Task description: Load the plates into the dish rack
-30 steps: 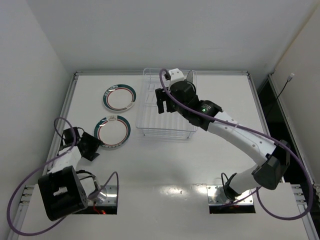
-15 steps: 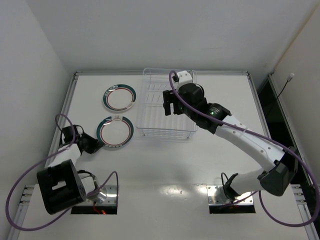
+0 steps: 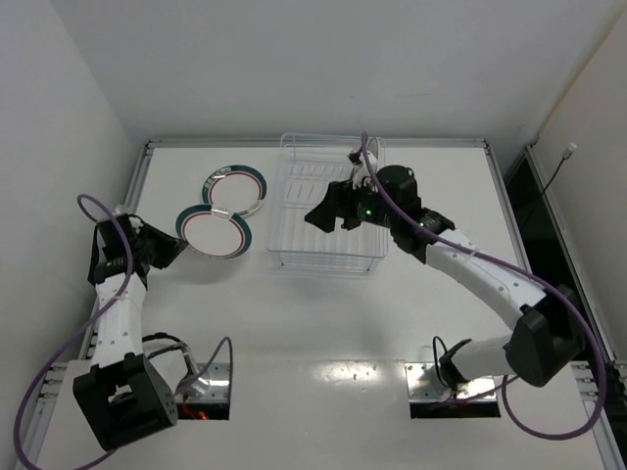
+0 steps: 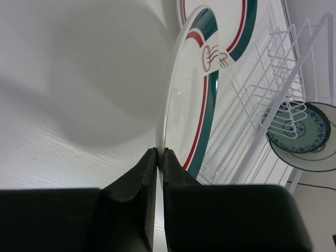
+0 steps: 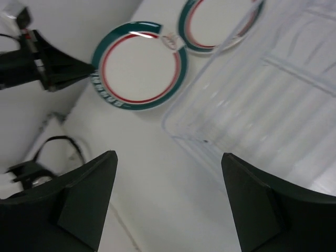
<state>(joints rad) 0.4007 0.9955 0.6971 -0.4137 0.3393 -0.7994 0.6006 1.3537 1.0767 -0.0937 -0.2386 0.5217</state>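
Plate (image 4: 191,113) with steam logo (image 4: 214,56), left hand (image 4: 160,153)

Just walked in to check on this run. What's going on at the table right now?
The left gripper is shut on the rim of one teal-rimmed plate, holding it lifted and tilted just left of the dish rack. A second matching plate lies flat on the table beyond it, not yet loaded. The right gripper hangs open over the rack and holds nothing.
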